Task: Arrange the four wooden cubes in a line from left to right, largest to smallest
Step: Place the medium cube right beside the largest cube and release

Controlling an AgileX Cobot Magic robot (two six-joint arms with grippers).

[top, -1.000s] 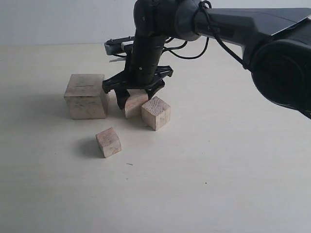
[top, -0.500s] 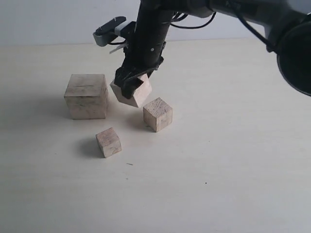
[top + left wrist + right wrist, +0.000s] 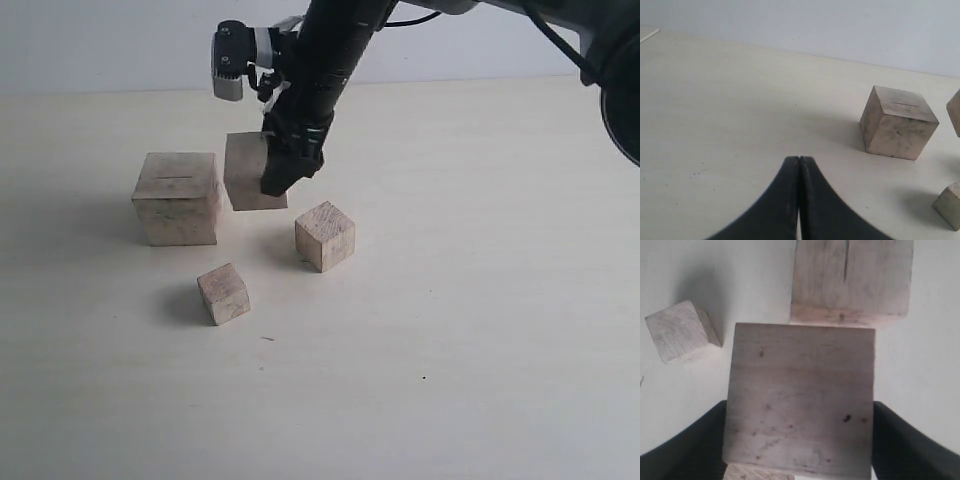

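Exterior view: the right end effector [image 3: 264,172] grips the second-largest cube [image 3: 245,165], raised clear of the surface [image 3: 480,380] toward its far edge, just beside the largest cube [image 3: 178,197] and likely bound for second place; the third cube [image 3: 323,235] and smallest cube [image 3: 224,293] wait nearer the front edge. Left wrist view: the left end effector [image 3: 799,190] sits clenched and empty. Right wrist view: the second-largest cube fills the jaws, squarely held

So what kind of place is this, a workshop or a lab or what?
Probably a robotics lab test bench: a pale tabletop, a plain wall behind, and four wooden cubes as props, the second-largest cube gripped by the right gripper.
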